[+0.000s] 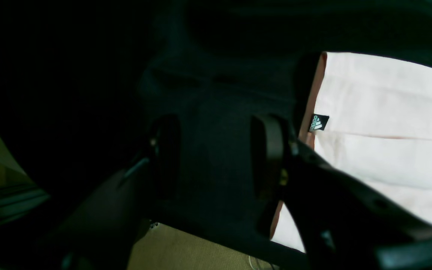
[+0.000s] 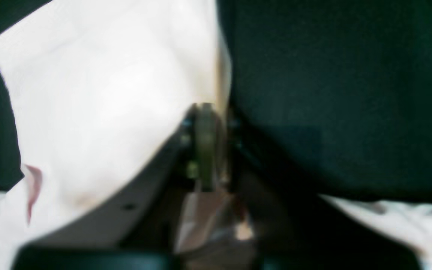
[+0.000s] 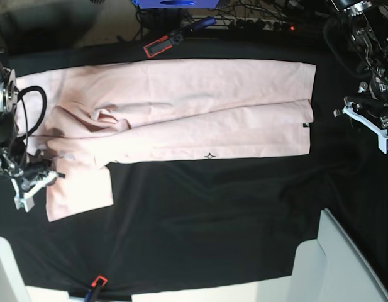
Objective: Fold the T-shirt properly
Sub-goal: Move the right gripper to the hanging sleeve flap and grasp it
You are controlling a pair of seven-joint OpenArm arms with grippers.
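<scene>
The pale pink T-shirt (image 3: 181,107) lies spread lengthwise across the back of the black table cloth (image 3: 200,220), with one sleeve (image 3: 80,189) hanging toward the front at the left. My right gripper (image 3: 41,178) is at that sleeve's outer edge. In the right wrist view its jaws (image 2: 206,127) are pressed together on the edge of the T-shirt (image 2: 99,93). My left gripper (image 3: 356,114) hovers off the hem at the right. There its fingers (image 1: 268,157) stand apart over bare black cloth, beside the hem (image 1: 381,112) and its small black logo tag (image 1: 319,122).
A red-and-black tool (image 3: 163,44) lies at the table's back edge near cables and a blue object (image 3: 175,3). A small orange-and-blue tool (image 3: 96,283) sits at the front edge. A white surface (image 3: 344,264) juts in at the front right.
</scene>
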